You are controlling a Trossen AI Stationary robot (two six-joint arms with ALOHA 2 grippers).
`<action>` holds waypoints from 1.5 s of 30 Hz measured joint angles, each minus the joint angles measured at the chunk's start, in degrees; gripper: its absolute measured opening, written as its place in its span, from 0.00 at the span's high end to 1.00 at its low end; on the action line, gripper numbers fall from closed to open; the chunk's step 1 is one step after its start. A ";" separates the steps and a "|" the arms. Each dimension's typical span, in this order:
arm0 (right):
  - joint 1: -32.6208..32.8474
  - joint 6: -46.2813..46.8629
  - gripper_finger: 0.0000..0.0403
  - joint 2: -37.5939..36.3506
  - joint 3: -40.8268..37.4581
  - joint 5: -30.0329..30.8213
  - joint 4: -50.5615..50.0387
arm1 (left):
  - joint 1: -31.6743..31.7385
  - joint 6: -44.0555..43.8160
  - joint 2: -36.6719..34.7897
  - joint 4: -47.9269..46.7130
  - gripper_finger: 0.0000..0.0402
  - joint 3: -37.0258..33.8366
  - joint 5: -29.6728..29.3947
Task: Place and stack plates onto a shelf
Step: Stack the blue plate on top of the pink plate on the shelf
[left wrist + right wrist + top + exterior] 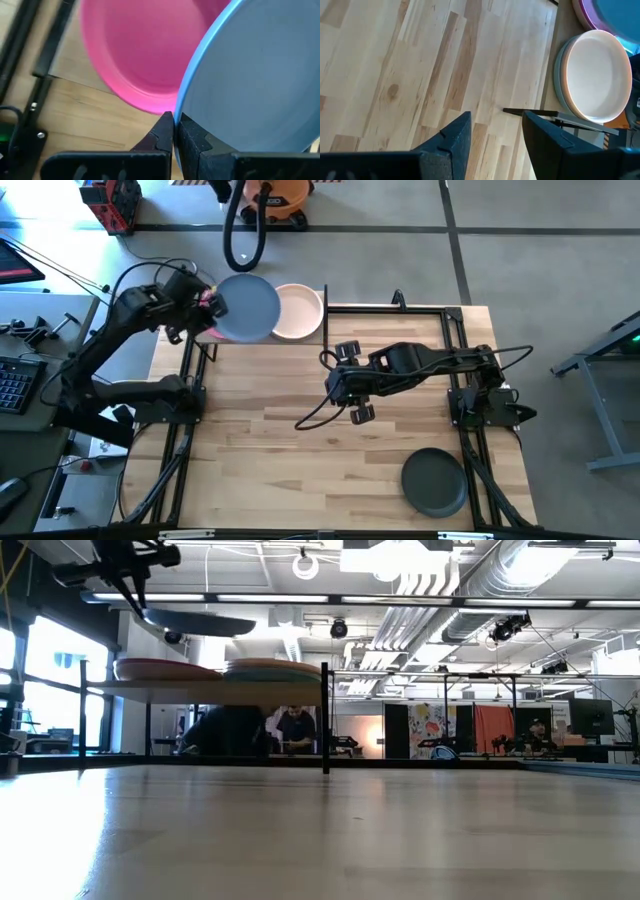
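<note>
My left gripper is over the shelf at the table's far left, shut on a slate blue plate. The plate hangs in the air above the shelf board in the low view. Under it lies a magenta plate on a stack. Beside that stack, a pale peach plate tops a second stack with a pale green plate beneath. A dark charcoal plate lies flat on the table near the right front corner. My right gripper is open above the middle of the table, touching nothing. My left gripper pinches the slate blue plate by its rim, the edge nearest the arm, between the two shut fingers. The fingers come from the table's left side. The plate is lifted clear, roughly level, above the magenta plate and the shelf.
Thin black posts carry the shelf board above the tabletop. Black frame rails run along the table's far and side edges. Bare plank tabletop lies under my right gripper. People sit in the room beyond the table.
</note>
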 joint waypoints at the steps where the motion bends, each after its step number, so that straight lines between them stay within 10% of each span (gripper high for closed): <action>1: -0.01 0.02 0.62 0.00 0.00 0.00 0.00 | 0.92 -0.45 -0.04 -0.41 1.00 0.00 -0.33; 18: -0.01 2.16 0.62 0.02 0.00 -0.09 -1.33 | 13.45 0.26 1.19 -6.12 1.00 0.00 -4.25; 45: -0.02 2.09 0.62 0.04 0.00 -0.11 -1.29 | 14.67 9.68 7.21 -4.26 0.96 0.00 -2.93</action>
